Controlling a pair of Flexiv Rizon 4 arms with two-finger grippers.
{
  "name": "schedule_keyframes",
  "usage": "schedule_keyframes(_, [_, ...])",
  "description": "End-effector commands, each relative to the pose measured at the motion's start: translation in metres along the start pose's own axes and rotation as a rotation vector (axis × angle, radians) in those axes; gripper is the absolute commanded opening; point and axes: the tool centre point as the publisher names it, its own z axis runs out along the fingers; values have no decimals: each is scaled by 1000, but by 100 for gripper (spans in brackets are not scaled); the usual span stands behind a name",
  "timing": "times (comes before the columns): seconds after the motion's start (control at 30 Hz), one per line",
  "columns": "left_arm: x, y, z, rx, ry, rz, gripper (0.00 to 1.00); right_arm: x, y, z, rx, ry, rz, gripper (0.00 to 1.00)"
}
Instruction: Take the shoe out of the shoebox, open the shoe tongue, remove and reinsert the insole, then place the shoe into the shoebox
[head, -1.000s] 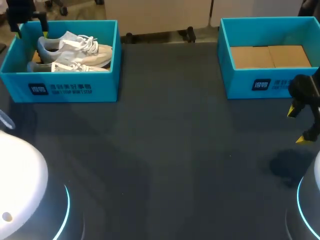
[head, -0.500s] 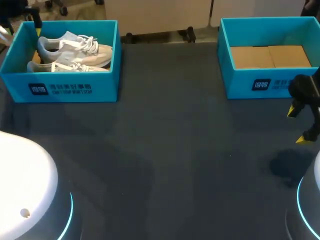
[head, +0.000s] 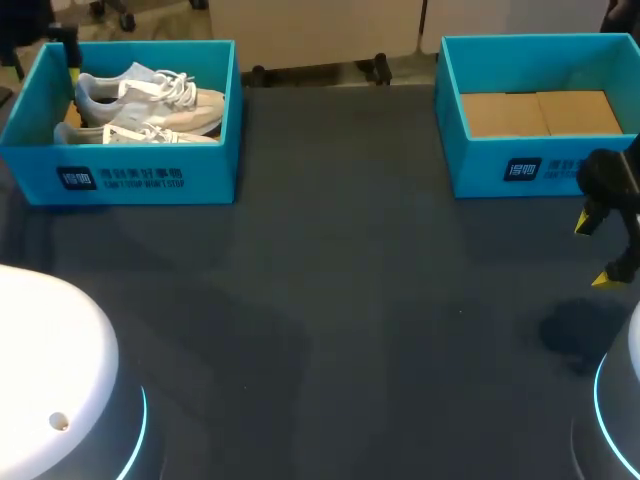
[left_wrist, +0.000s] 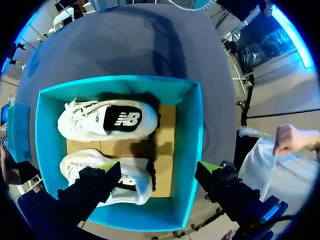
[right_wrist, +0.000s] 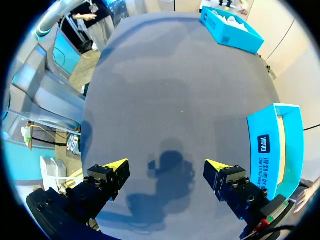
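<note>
A teal shoebox (head: 150, 180) stands at the table's far left with a pair of pale sneakers in it, one (head: 150, 97) behind the other (head: 140, 134). My left gripper (head: 63, 58) hangs open above the box's far left corner. In the left wrist view it (left_wrist: 159, 168) is over the box (left_wrist: 192, 130). One fingertip (left_wrist: 107, 166) is above the nearer sneaker (left_wrist: 127, 182) and the other is past the box wall. The second sneaker (left_wrist: 107, 120) lies ahead. My right gripper (head: 597, 252) (right_wrist: 166, 164) is open and holds nothing, over bare table at the right edge.
A second teal box (head: 540, 150) (right_wrist: 280, 145) with only a cardboard floor stands at the far right, just behind my right gripper; it shows beside that gripper in the right wrist view. A dark grey tabletop (head: 340, 300) spreads between the boxes.
My left arm has shifted a little over the shoebox's far left corner, and its white link near the camera has swung right. The right arm has not moved.
</note>
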Motion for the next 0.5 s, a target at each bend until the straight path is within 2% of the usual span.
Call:
schedule_keyframes(0.03, [2,-20,0,-28,5,-4,100,0,0,1,3,-1,0,100])
schedule_keyframes(0.3, [2,-20,0,-28,5,-4,100,0,0,1,3,-1,0,100])
schedule_keyframes(0.5, [-1,-36,15,-14,13,-3,100,0,0,1,3,-1,0,100])
